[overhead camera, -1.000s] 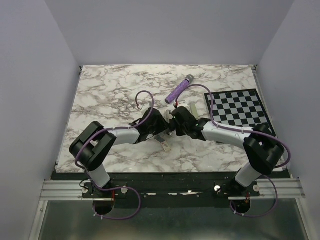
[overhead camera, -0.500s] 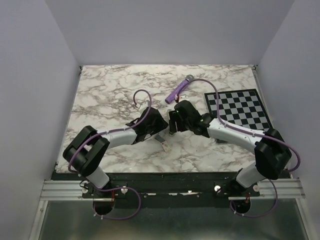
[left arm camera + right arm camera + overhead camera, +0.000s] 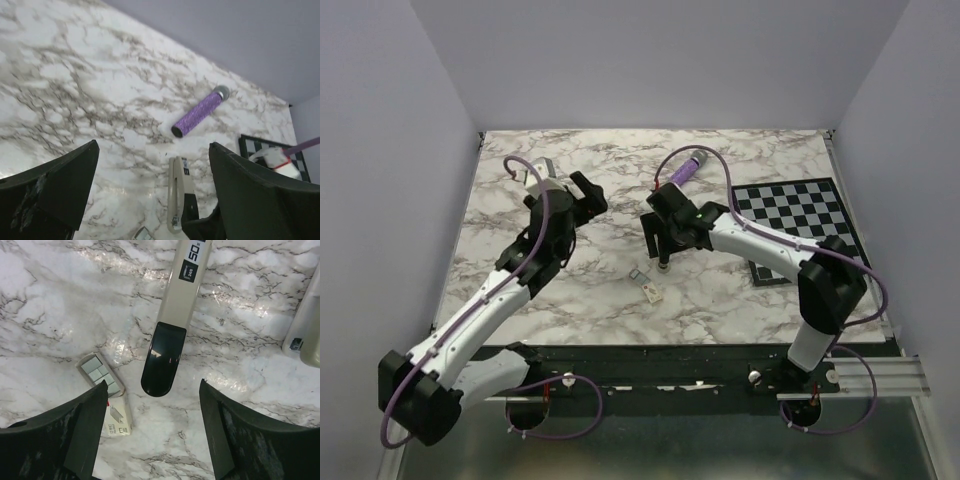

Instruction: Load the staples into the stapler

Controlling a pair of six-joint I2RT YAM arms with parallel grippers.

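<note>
The stapler lies on the marble table, a beige bar with a label and a glossy black end. A second beige part of it shows at the right edge of the right wrist view. My right gripper hangs open just above the black end and grips nothing. Left of that end lie the staples: a cream box and a small tray of grey blocks. My left gripper is open and empty, raised far back left. From there it looks down on the stapler.
A purple cylinder with a grey tip lies beyond the stapler, towards the back of the table. A checkerboard mat covers the right side. The right arm's cable loops over the cylinder area.
Both grippers were close together over the stapler at the centre. The left arm has swung up and away to the back left and opened. The right gripper has opened and shifted slightly back.
</note>
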